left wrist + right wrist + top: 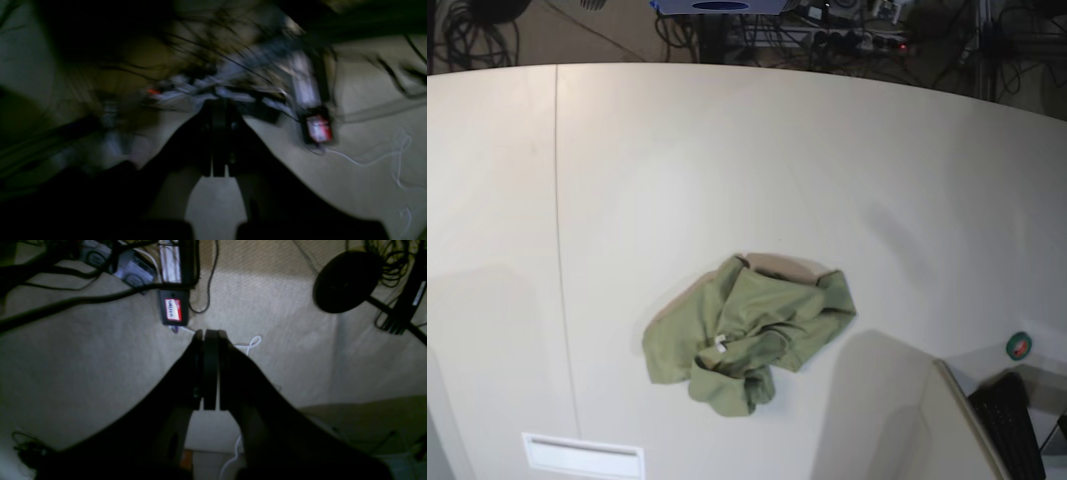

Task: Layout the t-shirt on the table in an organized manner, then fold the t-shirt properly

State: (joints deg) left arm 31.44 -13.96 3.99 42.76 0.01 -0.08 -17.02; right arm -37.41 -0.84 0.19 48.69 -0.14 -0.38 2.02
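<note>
Nothing of the task looks done as yet, judging by how things lie: the plain olive-green soft cotton short-sleeved t-shirt sits as a crumpled heap on the very large smooth off-white tabletop, somewhat nearer its near edge than its far curved edge, and right of the thin dark seam line that runs from far to near across the surface. A small white tag shows amid the folds near the middle of the heap; neither sleeves, collar nor hem can be told apart, so the cloth is neither spread nor squared. A small white rectangular label lies close to the near edge, left of the heap and apart from it. Neither arm shows in the base view. In the right wrist view the right gripper has its dark fingers pressed together with nothing between them, over beige carpet with cables and a black box bearing a red-and-white label, so it seems to be off the table. The left wrist view is dark and badly smeared; the left gripper seems likewise closed and empty, above similar floor clutter, though the blur leaves the tips unclear. All remains to be done: reaching the shirt, drawing it out flat with sleeves and hem laid straight, then folding it. Finding a clean edge or corner in so bunched a heap will likely be the first difficulty.
</note>
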